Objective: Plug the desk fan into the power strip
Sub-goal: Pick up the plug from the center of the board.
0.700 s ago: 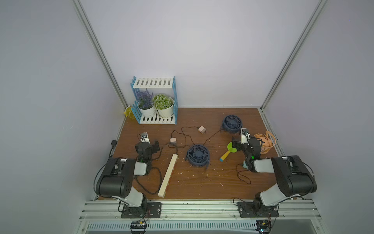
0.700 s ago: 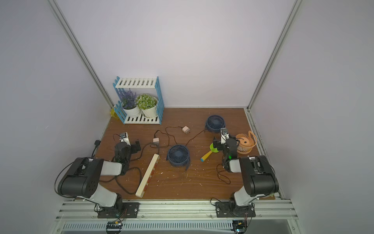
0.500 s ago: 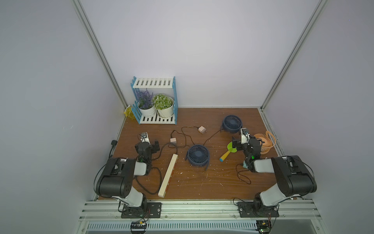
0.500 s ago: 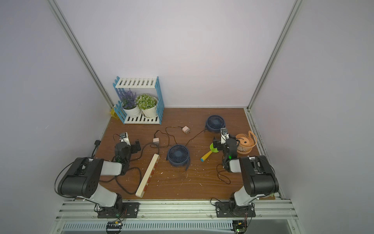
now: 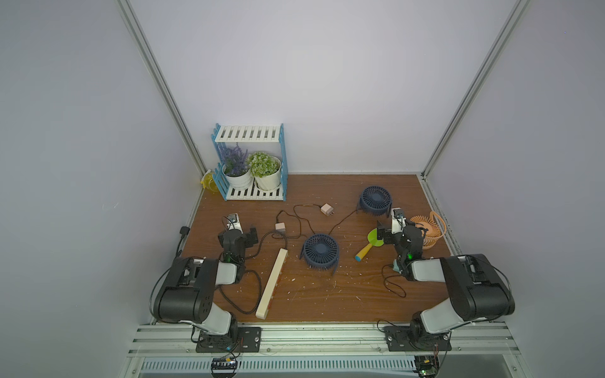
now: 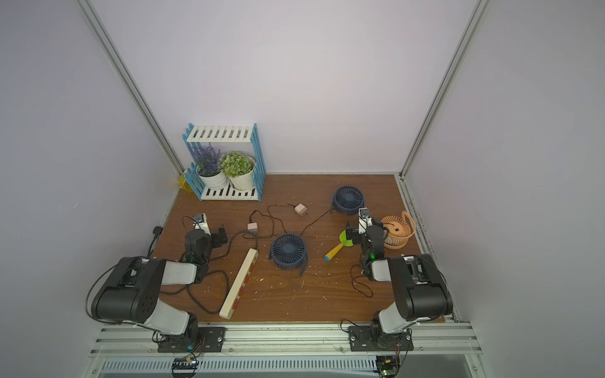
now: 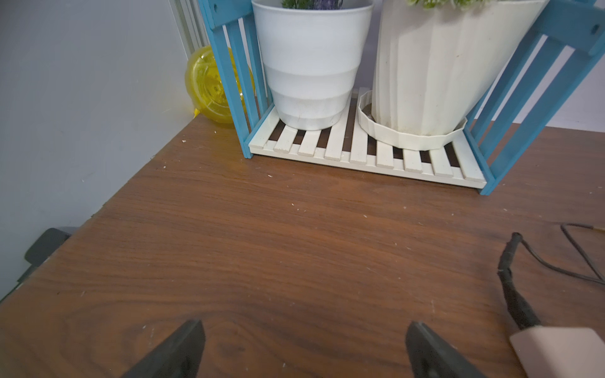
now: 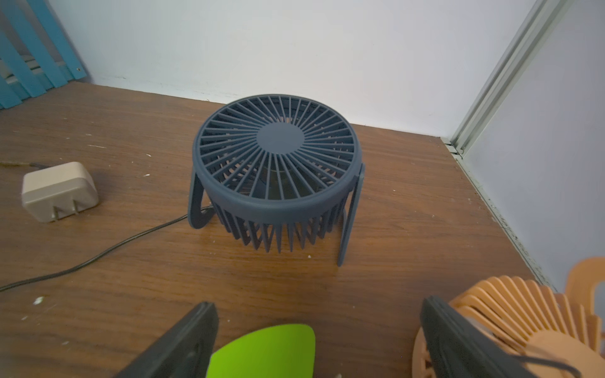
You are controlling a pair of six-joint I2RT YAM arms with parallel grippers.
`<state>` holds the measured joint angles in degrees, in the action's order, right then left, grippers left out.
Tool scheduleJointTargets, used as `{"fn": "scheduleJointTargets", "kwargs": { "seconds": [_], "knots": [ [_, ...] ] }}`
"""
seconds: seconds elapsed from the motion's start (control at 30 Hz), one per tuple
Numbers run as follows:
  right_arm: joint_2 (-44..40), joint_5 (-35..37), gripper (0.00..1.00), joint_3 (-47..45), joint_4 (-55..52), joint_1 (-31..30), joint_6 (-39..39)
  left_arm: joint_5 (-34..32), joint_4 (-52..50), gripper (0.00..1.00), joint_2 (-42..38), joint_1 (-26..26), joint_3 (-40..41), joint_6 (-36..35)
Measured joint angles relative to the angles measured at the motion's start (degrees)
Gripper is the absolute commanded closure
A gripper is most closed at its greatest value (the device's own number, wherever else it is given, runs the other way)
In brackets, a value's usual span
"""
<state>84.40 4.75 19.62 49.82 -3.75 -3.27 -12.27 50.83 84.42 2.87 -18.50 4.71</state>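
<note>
Two dark blue desk fans stand on the wooden table (image 5: pixel 327 294), one mid-table (image 5: pixel 320 251) (image 6: pixel 288 250) and one further back (image 5: pixel 375 199) (image 8: pixel 278 163). Thin black cords wind from them to two beige plug adapters (image 5: pixel 326 209) (image 5: pixel 280 226); the adapters also show in the wrist views (image 8: pixel 59 191) (image 7: pixel 563 350). The cream power strip (image 5: pixel 271 288) (image 6: pixel 240 283) lies diagonally, red sockets facing right. My left gripper (image 5: pixel 240 234) (image 7: pixel 302 330) is open over bare wood, left of the nearer adapter. My right gripper (image 5: pixel 397 229) (image 8: pixel 319 314) is open in front of the far fan.
A green scoop with a yellow handle (image 5: pixel 368 245) (image 8: pixel 268 353) lies under the right gripper. An orange fan (image 5: pixel 425 229) (image 8: pixel 523 314) sits beside its right finger. A blue-and-white shelf (image 5: pixel 252 170) with two plant pots stands back left, a yellow bottle (image 7: pixel 209 88) behind it. The strip's thick cord (image 5: pixel 258 284) loops by the left arm.
</note>
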Motion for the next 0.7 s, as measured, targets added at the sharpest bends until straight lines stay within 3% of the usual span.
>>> {"fn": "scheduleJointTargets", "kwargs": {
  "seconds": [0.2,0.37,0.57,0.7],
  "knots": [
    [-21.4,2.2,0.01,1.0,-12.8,0.0,4.7,1.0,-11.8,0.01,-19.8,1.4,-1.2,1.2],
    [-35.3,-3.4,0.01,7.6,-27.3,0.2,12.2,5.6,-31.6,0.01,-28.4,4.3,-11.8,7.0],
    [-37.9,-18.9,0.0,13.7,-42.4,-1.4,21.0,11.2,-53.2,0.02,-30.8,12.2,-20.7,15.5],
    [-36.9,-24.0,0.01,15.7,-51.7,-9.7,23.6,12.7,-65.2,0.01,-30.5,20.0,-21.7,20.5]
  ]
}}
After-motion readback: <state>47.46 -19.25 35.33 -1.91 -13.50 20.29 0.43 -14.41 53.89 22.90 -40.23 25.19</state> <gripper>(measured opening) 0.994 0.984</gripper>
